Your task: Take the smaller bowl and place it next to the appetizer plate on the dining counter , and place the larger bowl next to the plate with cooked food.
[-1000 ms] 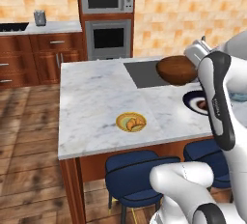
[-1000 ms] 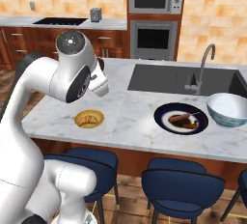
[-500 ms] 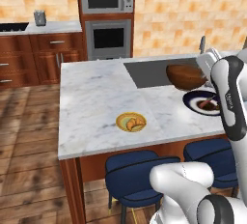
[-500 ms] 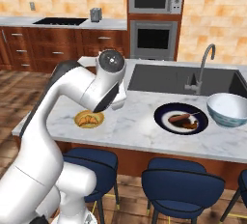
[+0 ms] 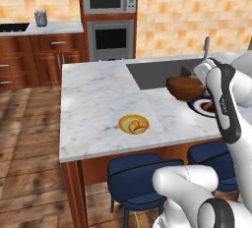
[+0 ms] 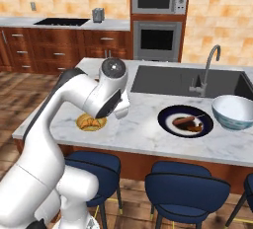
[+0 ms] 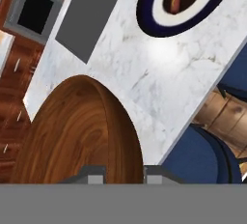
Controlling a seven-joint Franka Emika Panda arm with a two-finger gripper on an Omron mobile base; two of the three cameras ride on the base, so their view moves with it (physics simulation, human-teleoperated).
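The smaller bowl (image 5: pixel 183 87), plain dark brown wood, hangs over the dining counter (image 5: pixel 98 104) with my gripper (image 5: pixel 197 79) shut on its rim. It hovers near the sink's front edge, just left of the plate with cooked food (image 5: pixel 201 107). The hand view has the bowl (image 7: pixel 77 131) large between my gripper (image 7: pixel 123 175) fingertips, with the dark plate (image 7: pixel 183 6) beyond it. The appetizer plate (image 5: pixel 134 124), yellow with pastry pieces, lies to the bowl's left near the counter's front edge. The larger bowl (image 6: pixel 232 110), white with a blue-green pattern, stands right of the dark plate (image 6: pixel 185 121).
A sink (image 6: pixel 188 80) with a steel faucet (image 6: pixel 207 67) is set into the counter behind the plates. Blue stools (image 6: pixel 185 188) stand along the counter's near side. My arm (image 6: pixel 106 97) partly covers the yellow plate (image 6: pixel 88 123) in the right base view.
My arm has swung right over the counter with the brown bowl. The bowl has come lower and nearer, close beside the dark plate. The grip has stayed shut.
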